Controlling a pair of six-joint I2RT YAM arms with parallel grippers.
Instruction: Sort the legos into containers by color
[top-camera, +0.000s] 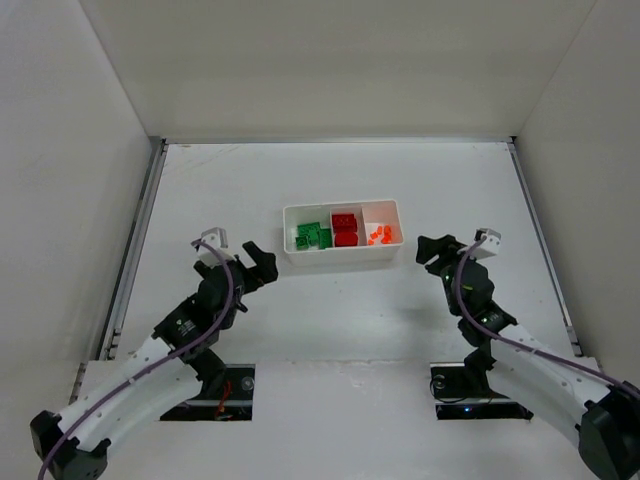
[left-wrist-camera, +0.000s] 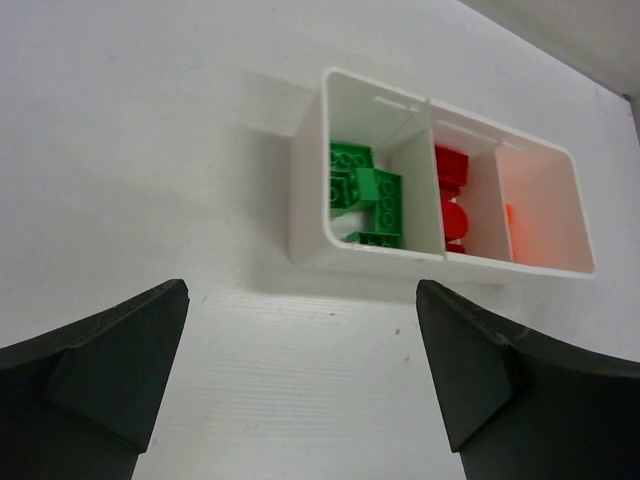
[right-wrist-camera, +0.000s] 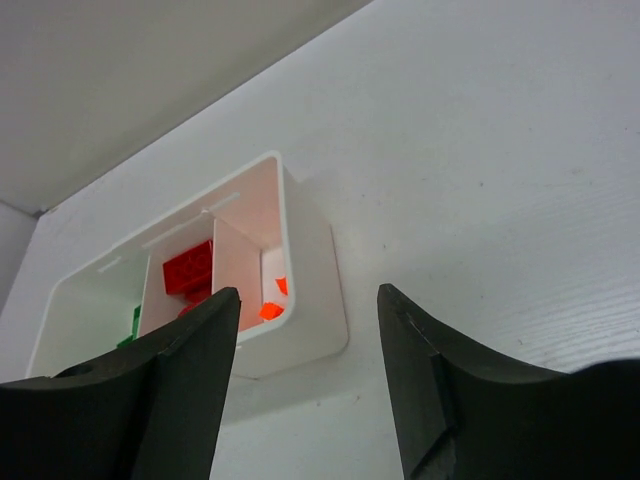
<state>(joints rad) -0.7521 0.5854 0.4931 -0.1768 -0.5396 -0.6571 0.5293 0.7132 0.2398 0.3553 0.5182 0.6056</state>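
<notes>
Legos (top-camera: 345, 238) lie sorted in the white tray (top-camera: 341, 257) at mid tabletop (top-camera: 330, 330), as far as the views tell. From the left, the left tool (top-camera: 255, 262) hovers just off the tray's left end, its jaws apart and holding nothing. The green bricks (top-camera: 313, 236) sit in the left compartment, the red bricks (top-camera: 345, 222) in the middle one, and the orange bits (top-camera: 378, 236) in the right one. The right tool (top-camera: 432, 250) waits near the right end, likewise spread and empty.

No loose brick shows outside the tray, so the step in hand is probably a last check and a withdrawal. Done well, that means lifting both tools up and back, clear of the thin walls, so the tray is not nudged.

Only the overhead view shows all three colours and both tools at once. The left wrist view adds that the greens are heaped unevenly, but it gives little of the orange beyond a glow. The right wrist view shows orange bits low in the end compartment, but only a sliver of green.
</notes>
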